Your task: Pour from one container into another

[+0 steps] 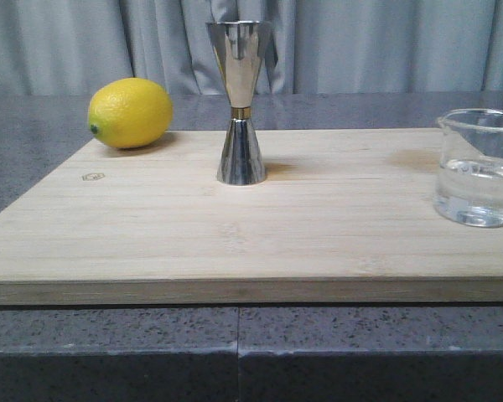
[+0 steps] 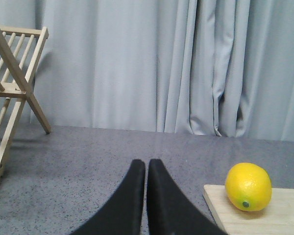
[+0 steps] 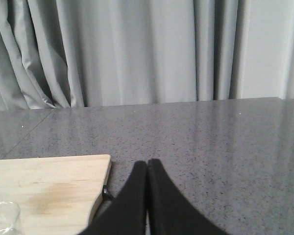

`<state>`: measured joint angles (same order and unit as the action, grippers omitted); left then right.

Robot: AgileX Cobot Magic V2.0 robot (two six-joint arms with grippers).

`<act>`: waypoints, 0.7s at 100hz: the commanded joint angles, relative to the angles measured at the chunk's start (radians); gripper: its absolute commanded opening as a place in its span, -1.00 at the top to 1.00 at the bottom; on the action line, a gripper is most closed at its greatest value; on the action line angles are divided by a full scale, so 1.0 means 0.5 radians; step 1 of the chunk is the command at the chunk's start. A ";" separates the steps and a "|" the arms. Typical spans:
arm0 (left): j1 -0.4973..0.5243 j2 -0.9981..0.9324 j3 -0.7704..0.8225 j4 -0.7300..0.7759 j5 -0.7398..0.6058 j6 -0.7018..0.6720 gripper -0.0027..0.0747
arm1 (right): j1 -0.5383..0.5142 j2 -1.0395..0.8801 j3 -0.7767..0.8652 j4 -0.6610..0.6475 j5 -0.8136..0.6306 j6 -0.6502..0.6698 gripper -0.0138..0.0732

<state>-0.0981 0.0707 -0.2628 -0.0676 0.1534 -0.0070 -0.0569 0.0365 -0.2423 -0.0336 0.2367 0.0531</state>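
From the front, nothing of the pour looks begun: the glass beaker (image 1: 479, 167) stands upright at the right end of the wooden cutting board (image 1: 151, 234), partly filled with clear liquid, and the steel double jigger (image 1: 241, 100) stands upright near the board's middle, well apart from it. No arm shows here, so grasping, carrying and tipping all seem left to do. A lemon (image 1: 130, 112) rests at the board's far left corner; the stretch between beaker and jigger is bare board.

In the left wrist view the left gripper (image 2: 146, 169) has its fingers pressed together, holding nothing, over grey counter just off the board's corner by the lemon; a wooden rack (image 2: 12, 93) stands farther off.

In the right wrist view the right gripper (image 3: 147, 169) is likewise closed and empty, beside the board's rounded corner, with the beaker's rim (image 3: 4, 218) barely in view and open counter beyond
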 commanded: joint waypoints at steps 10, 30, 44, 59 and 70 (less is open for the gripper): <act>0.005 0.325 -0.371 0.082 0.087 -0.012 0.98 | -0.013 0.310 -0.394 -0.088 0.109 -0.015 0.85; 0.005 0.556 -0.532 0.086 0.105 -0.012 0.98 | -0.013 0.529 -0.643 -0.146 0.139 -0.057 0.85; 0.005 0.609 -0.532 0.086 0.078 -0.012 0.98 | -0.013 0.546 -0.659 -0.146 0.089 -0.057 0.85; 0.005 0.612 -0.532 0.086 0.074 -0.012 0.98 | -0.013 0.546 -0.659 -0.146 0.085 -0.057 0.85; 0.005 0.612 -0.532 0.083 0.070 -0.012 0.98 | -0.013 0.546 -0.659 -0.146 0.085 -0.057 0.85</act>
<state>-0.0981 0.3628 -0.4915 -0.0262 0.2688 -0.0070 -0.0569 0.2886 -0.5371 -0.0914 0.3683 0.0392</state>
